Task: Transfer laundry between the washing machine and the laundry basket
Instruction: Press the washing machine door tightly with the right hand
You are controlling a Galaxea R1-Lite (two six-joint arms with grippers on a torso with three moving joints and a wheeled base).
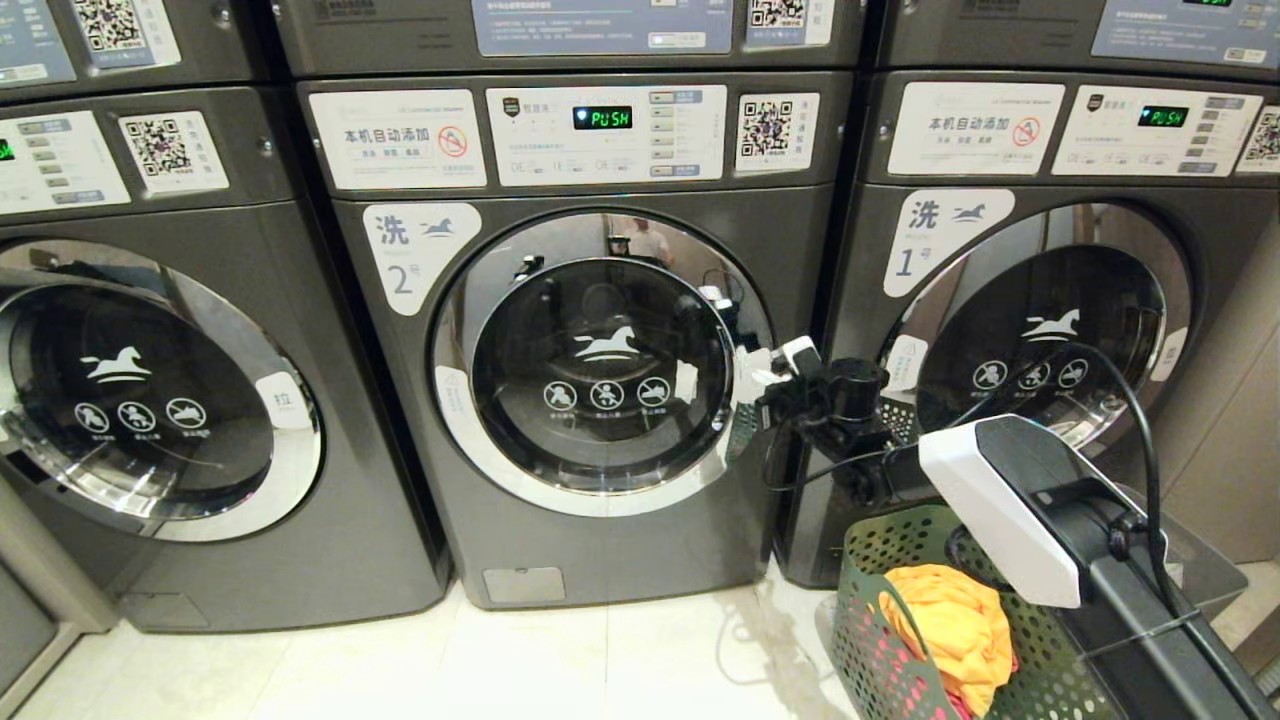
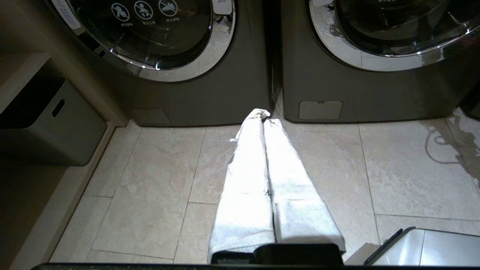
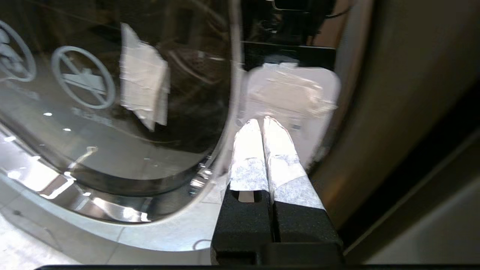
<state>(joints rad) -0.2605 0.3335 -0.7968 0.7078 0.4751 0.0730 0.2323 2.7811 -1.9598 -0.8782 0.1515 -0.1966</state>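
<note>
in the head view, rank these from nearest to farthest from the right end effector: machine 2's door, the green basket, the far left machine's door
1. Machine 2's door: the shut right end effector is at its right rim.
2. Green basket: on the floor below the end effector, to the right, with yellow-orange laundry inside.
3. Far left machine's door: across the picture, at the left edge.

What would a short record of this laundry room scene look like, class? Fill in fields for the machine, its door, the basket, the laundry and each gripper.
machine: washing machine marked "2", middle of three in the head view
door: door closed
basket: laundry basket on the floor, in front of the machine marked "1"
laundry: yellow-orange garment on top in the basket, red-pink one beneath
right gripper: right gripper shut, empty, at the door's right edge by the white handle tab
left gripper: left gripper shut, empty, low over the floor tiles
</note>
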